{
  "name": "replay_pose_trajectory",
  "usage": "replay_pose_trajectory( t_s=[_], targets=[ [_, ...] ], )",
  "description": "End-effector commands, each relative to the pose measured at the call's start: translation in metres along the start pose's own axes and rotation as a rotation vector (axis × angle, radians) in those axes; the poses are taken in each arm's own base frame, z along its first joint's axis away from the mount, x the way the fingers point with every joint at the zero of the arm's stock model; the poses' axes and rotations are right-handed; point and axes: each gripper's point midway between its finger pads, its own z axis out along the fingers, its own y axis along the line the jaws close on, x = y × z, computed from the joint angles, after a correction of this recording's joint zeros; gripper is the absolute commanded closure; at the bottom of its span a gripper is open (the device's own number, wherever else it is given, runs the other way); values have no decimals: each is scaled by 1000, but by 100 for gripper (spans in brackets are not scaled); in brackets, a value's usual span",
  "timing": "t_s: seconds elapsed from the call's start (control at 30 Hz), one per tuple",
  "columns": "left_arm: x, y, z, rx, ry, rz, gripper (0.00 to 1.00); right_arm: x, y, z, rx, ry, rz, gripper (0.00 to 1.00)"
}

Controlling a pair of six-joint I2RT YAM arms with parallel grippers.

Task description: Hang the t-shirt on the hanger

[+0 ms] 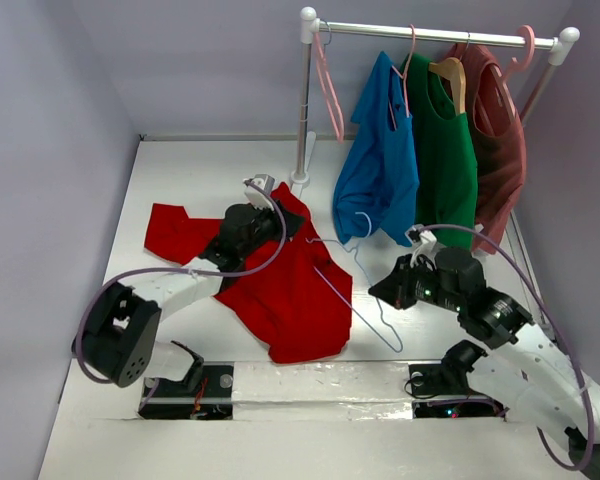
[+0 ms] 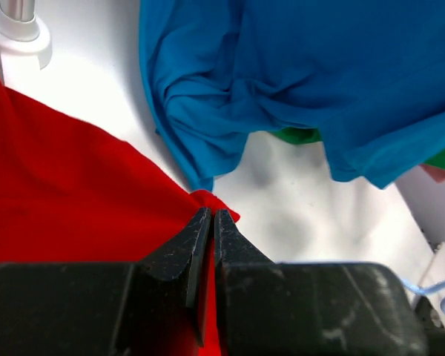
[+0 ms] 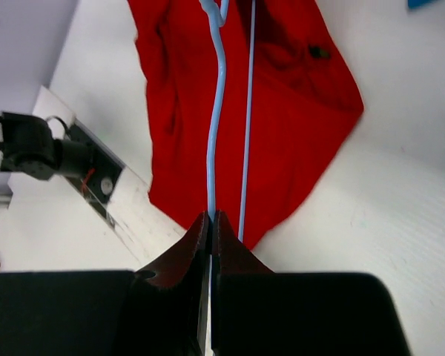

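The bright red t-shirt (image 1: 290, 295) lies crumpled on the white table, left of centre. My left gripper (image 1: 288, 222) is at its far right edge, shut on a fold of the red fabric (image 2: 59, 185); the fingertips (image 2: 205, 222) pinch the cloth, lifted a little. The thin light-blue hanger (image 1: 342, 295) lies slanted over the shirt's right side, hook towards the rack. My right gripper (image 1: 377, 292) is shut on one of its wires (image 3: 215, 111), with the red shirt (image 3: 297, 111) beneath it.
A white clothes rack (image 1: 305, 100) stands at the back right with a blue shirt (image 1: 380, 170), a green shirt (image 1: 445, 160), a dark maroon shirt (image 1: 500, 140), pink hangers and a wooden hanger. The blue shirt (image 2: 319, 74) hangs just beyond my left gripper. The rack foot (image 2: 18, 37) is close by.
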Motion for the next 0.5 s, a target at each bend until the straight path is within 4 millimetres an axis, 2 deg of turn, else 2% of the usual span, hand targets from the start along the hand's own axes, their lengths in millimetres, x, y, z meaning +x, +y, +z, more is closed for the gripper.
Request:
replay_pose_trajectory(
  t_s=[0.0,0.13,0.17,0.2,0.23,0.27,0.33,0.37,0.43,0.47],
  targets=[
    [-21,-14,-14,15,-69,-9,100,-52,28,4,-71,-240,-38,100],
    [-26,-19,-23,10,-88,-28,100,-52,33,21,-37,-278,-45,100],
    [-26,-20,-25,1,-94,-35,100,-59,32,23,-12,-326,-38,100],
    [-28,-20,-29,-11,-104,-38,100,-52,39,27,-26,-315,-43,100],
    [-28,-21,-31,-16,-107,-42,100,-51,38,32,-7,-321,-42,100],
    [-29,-17,-33,-37,-119,-49,100,-61,36,32,31,-383,-26,100],
    [-35,-20,-39,-38,-142,-59,100,-54,38,39,54,-400,-20,100],
    [-38,-26,-44,-22,-154,-60,100,-66,36,38,82,-471,12,100],
    [-40,-31,-48,-23,-166,-68,100,-64,34,44,106,-503,29,100],
    [-41,-34,-51,-27,-175,-69,100,-70,33,48,120,-544,50,100]
  ],
)
